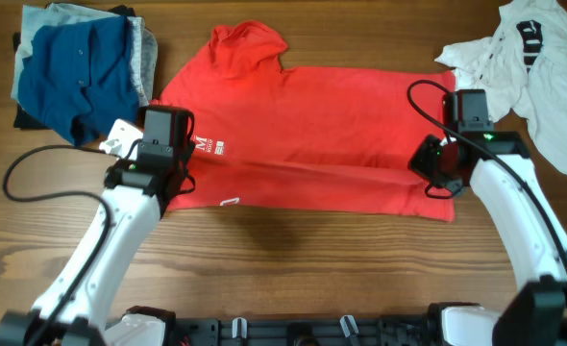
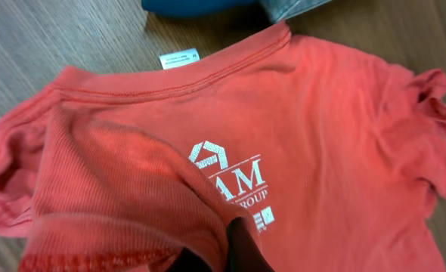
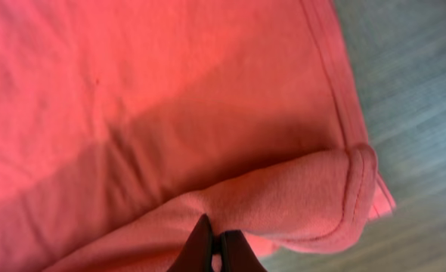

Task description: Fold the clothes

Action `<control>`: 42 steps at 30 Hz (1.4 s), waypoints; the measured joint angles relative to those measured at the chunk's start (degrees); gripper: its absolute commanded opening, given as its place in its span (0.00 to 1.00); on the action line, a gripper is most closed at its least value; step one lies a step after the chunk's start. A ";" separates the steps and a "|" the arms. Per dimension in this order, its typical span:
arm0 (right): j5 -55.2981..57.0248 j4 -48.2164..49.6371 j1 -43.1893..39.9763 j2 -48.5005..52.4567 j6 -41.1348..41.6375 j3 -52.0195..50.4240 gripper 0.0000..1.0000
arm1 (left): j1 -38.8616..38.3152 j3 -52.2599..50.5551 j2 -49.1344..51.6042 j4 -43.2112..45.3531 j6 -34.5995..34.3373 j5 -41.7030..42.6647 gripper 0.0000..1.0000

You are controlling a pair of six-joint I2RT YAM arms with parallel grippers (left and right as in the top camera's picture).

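Overhead view: the red T-shirt (image 1: 312, 125) is spread on the counter (image 1: 293, 279), its near edge clamped in the left hand (image 2: 238, 249) and right hand (image 3: 215, 253). A blue shirt (image 1: 72, 77) is heaped far-left, a white garment (image 1: 543, 67) far-right.

This looks like a robotics lab bench. A white left arm (image 1: 110, 240) and a white right arm (image 1: 514, 211) rise from a black mounting rail (image 1: 303, 332) at the edge of a wood-grain table (image 1: 293, 269). Loose laundry lies on it: a red T-shirt (image 1: 322, 135), a blue garment pile (image 1: 77, 72) and a white garment (image 1: 533, 67).
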 measured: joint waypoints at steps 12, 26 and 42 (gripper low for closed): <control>1.01 9.68 0.00 10.47 -2.03 0.00 0.45 | 0.00 0.04 7.56 11.04 2.60 -0.15 0.35; 1.18 10.47 0.00 10.95 -4.94 0.00 1.00 | 0.00 0.04 8.37 13.55 9.25 -0.55 0.99; -2.67 -0.98 -0.02 10.03 -18.71 24.26 1.00 | 0.00 34.07 21.09 -0.33 42.03 10.27 0.99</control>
